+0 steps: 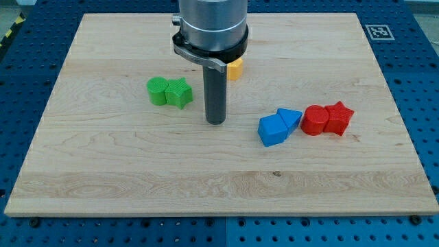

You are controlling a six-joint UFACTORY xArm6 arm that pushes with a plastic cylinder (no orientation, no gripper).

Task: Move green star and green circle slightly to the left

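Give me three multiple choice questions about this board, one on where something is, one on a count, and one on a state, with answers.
1. Where is my tip relative to the green star?
A. to the view's right of it
B. to the view's left of it
C. resting on top of it

2. How many red blocks are on the board?
A. one
B. two
C. four

3. How do the green star and green circle stand?
A. touching side by side
B. stacked
C. far apart

Answers:
1. A, the rod comes down just to the star's right, with a gap between.
2. B, a red circle and red star sit together at the view's right.
3. A, the circle presses against the star's left side.
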